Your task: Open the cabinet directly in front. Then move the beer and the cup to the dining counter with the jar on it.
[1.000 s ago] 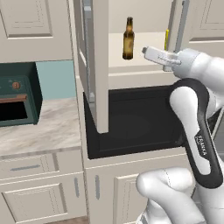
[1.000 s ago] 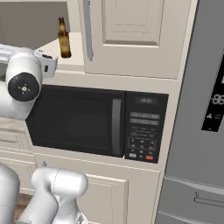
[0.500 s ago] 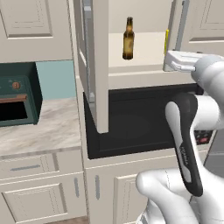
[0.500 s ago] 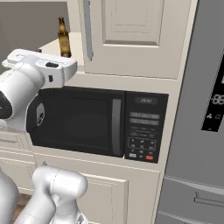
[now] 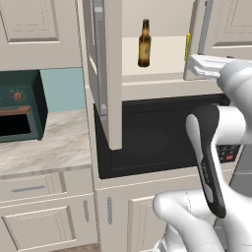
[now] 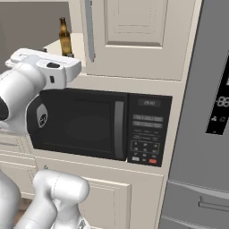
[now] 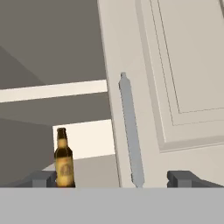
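Observation:
The cabinet's left door (image 5: 109, 74) is swung wide open, edge-on to the left base view. Its right door (image 7: 175, 87), with a long grey handle (image 7: 131, 131), covers the right half. The beer (image 5: 144, 43) (image 6: 65, 38) (image 7: 64, 159) stands upright on the pale shelf (image 5: 162, 54). A yellow sliver of the cup (image 5: 187, 47) peeks out by the right door's edge. My gripper (image 7: 113, 179) is open and empty. It is level with the shelf's front edge, just before the right door's handle, and the beer is off to its left. The dining counter and the jar are out of view.
A black microwave (image 5: 147, 142) (image 6: 80, 120) sits right under the cabinet. A dark green oven (image 5: 19, 113) stands on a marble worktop (image 5: 54, 147) to the left, over cream drawers (image 5: 29, 189). A steel fridge (image 6: 205, 112) fills the right side.
My hand has drawn back to the right and slightly down, away from the beer, and the arm's elbow has swung round. The doors, beer and cup have not moved.

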Tool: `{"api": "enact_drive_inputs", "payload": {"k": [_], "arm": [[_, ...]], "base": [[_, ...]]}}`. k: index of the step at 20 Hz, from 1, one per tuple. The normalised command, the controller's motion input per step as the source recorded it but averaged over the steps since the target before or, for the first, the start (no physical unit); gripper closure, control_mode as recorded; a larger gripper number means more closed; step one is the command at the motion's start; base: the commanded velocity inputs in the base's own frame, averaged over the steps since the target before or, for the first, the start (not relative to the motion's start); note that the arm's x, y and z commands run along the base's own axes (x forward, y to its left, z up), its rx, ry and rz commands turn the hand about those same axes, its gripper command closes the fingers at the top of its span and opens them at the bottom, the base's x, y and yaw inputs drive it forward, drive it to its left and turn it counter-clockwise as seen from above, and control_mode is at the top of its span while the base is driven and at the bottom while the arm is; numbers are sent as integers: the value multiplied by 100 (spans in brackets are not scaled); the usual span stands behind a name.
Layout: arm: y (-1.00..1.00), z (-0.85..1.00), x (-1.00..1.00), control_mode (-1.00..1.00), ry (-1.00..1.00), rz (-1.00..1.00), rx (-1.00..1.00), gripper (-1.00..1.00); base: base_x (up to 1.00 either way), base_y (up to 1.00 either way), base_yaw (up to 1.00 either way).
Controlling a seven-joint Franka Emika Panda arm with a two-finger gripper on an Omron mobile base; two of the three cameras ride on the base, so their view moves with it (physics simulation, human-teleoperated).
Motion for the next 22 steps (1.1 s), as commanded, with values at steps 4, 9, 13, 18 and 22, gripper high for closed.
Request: {"api": "enact_drive_inputs", "payload": {"k": [4, 9, 13, 18, 22], "arm": [[-63, 15, 14, -100, 0, 1, 12, -100], [-35, 0, 35, -100, 5, 6, 3, -100], [-27, 0, 46, -100, 5, 3, 1, -100], [-4, 0, 49, -100, 2, 0, 0, -100], [0, 0, 59, -100, 1, 0, 0, -100]], "base": [[0, 0, 0], [0, 0, 0], [0, 0, 0], [0, 0, 0], [0, 0, 0]]}}
